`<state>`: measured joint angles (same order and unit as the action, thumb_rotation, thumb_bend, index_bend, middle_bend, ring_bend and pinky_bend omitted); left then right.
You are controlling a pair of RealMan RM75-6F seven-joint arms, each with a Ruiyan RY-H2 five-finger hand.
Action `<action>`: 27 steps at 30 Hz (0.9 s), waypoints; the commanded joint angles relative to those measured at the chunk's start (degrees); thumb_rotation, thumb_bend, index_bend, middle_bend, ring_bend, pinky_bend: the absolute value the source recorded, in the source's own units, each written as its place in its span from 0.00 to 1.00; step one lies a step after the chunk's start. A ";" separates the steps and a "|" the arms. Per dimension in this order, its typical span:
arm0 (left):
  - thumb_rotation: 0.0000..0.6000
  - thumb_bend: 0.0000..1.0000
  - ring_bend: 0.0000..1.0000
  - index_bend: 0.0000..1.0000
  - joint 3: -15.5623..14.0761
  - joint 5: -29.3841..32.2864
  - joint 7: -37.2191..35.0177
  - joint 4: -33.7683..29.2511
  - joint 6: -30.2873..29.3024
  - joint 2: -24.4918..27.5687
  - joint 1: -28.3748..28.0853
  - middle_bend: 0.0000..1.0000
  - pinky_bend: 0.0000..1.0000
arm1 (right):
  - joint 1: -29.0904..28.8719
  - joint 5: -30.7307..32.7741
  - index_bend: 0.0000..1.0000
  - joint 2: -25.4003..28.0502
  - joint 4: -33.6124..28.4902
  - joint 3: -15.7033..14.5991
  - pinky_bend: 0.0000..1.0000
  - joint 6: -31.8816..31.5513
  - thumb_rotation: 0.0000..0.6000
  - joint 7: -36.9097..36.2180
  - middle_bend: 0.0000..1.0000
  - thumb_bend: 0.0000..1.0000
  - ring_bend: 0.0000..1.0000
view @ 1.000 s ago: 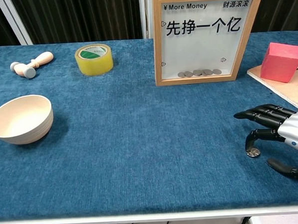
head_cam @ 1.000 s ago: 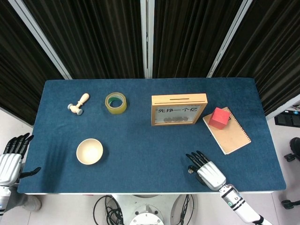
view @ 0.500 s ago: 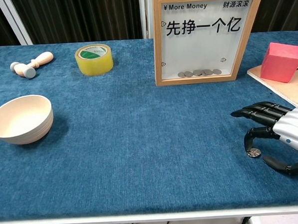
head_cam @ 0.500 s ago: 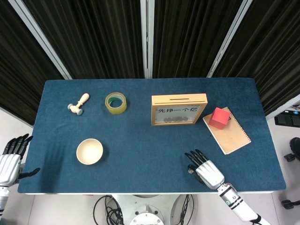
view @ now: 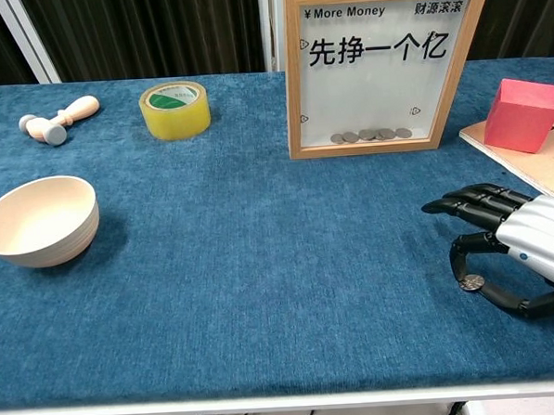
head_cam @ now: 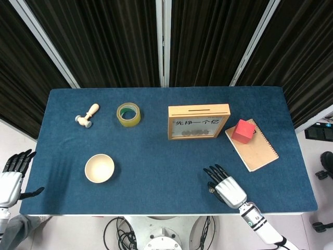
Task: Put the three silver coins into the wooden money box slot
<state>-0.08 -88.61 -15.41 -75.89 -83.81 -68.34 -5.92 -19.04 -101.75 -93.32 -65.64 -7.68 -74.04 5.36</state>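
Note:
The wooden money box stands upright at the middle back of the table, its slot on top; several coins lie behind its window. One silver coin lies flat on the cloth near the front right edge, also a small dot in the head view. My right hand hovers just over it, fingers spread forward, one fingertip and the thumb on either side of the coin; it holds nothing. My left hand hangs off the table's left edge, fingers apart and empty.
A pale bowl sits front left, a yellow tape roll and a small wooden mallet at back left. A red cube rests on a notebook right of the box.
My right hand has crept a little leftward over the coin, thumb curling closer under it. The left hand has sunk slightly lower beside the table. The coin has not moved.

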 commanded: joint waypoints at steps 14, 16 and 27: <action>1.00 0.01 0.00 0.01 -0.09 -0.35 0.12 -0.76 -0.57 0.62 0.19 0.00 0.00 | -0.62 -0.13 0.56 -0.44 -0.20 0.47 0.00 -0.45 1.00 0.99 0.09 0.36 0.00; 1.00 0.01 0.00 0.01 -0.12 -0.42 0.36 -1.00 -0.59 0.70 0.18 0.00 0.00 | -0.60 -0.18 0.55 -0.28 -0.26 0.40 0.00 -0.60 1.00 0.93 0.09 0.36 0.00; 1.00 0.01 0.00 0.01 -0.12 -0.84 1.22 -2.05 -0.85 0.99 0.06 0.00 0.00 | -0.54 -0.31 0.52 0.62 -0.69 0.19 0.00 -1.35 1.00 0.15 0.09 0.34 0.00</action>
<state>-0.20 -89.44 -14.19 -77.95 -84.66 -67.35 -5.86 -19.57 -102.07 -92.70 -66.33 -7.49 -75.39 5.50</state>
